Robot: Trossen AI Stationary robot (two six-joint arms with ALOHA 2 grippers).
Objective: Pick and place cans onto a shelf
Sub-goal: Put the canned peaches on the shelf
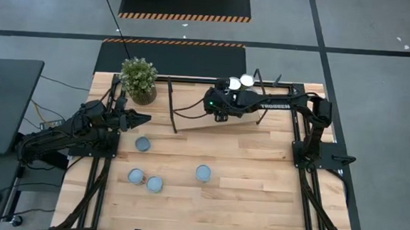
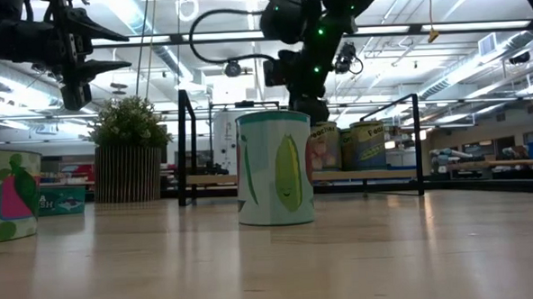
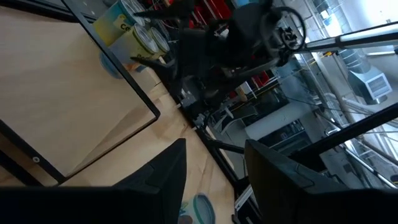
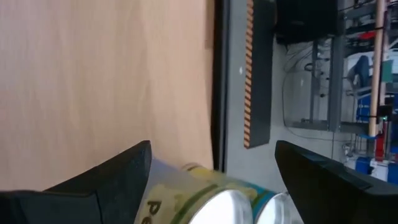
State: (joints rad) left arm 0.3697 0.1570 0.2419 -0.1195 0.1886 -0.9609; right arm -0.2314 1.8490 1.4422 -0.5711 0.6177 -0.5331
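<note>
Three cans (image 1: 240, 81) with silvery tops stand on the shelf (image 1: 191, 101), a tilted plywood board at the back of the table. My right gripper (image 1: 215, 107) hangs open over the board just beside them. Its wrist view shows two of the cans (image 4: 217, 198) low between the wide-spread fingers (image 4: 118, 174), with no visible grip on them. Bluish-topped cans stand on the table: one (image 1: 142, 145), a pair (image 1: 145, 180) and one (image 1: 203, 173). My left gripper (image 1: 138, 118) is raised at the left, open and empty (image 3: 214, 180). A corn-labelled can (image 2: 274, 167) stands nearest in the low view.
A potted plant (image 1: 139, 79) stands at the back left by the shelf's black rod end (image 1: 171, 106). A pear-labelled can (image 2: 3, 197) is at the low view's left edge. The right arm's base (image 1: 317, 140) stands at the table's right side.
</note>
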